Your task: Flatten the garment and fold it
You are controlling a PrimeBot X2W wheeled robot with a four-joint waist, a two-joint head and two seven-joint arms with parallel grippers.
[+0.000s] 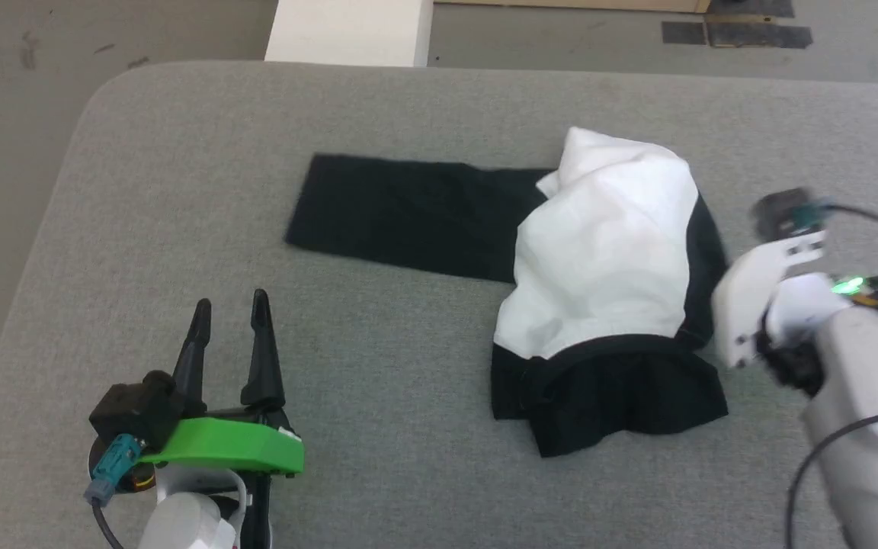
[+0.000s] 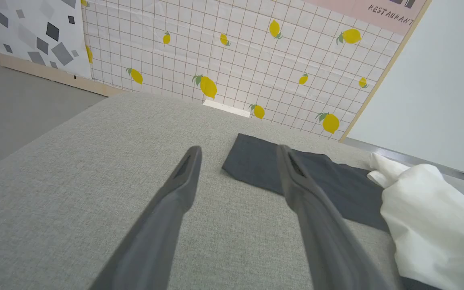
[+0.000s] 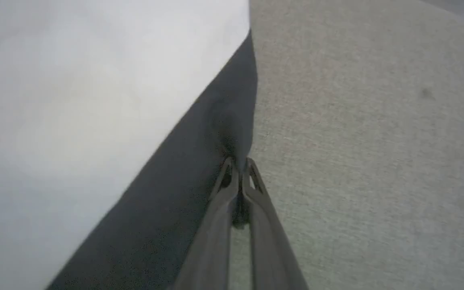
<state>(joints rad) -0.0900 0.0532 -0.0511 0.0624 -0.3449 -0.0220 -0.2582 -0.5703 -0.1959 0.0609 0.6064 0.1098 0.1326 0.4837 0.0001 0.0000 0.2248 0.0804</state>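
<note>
Now, on the grey table (image 1: 180, 152) by a lemon-print wall (image 2: 256, 52), right hand (image 3: 238, 162) pinches the garment (image 1: 607, 244), left hand (image 1: 229, 305) gapes

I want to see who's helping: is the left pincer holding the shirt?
No, the left pincer stands open over the grey table, well apart from the shirt, with nothing between its fingers.

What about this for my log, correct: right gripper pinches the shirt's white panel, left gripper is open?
No: the right wrist view shows the right gripper pinching the shirt's black edge, not its white panel; the left gripper is open.
</note>
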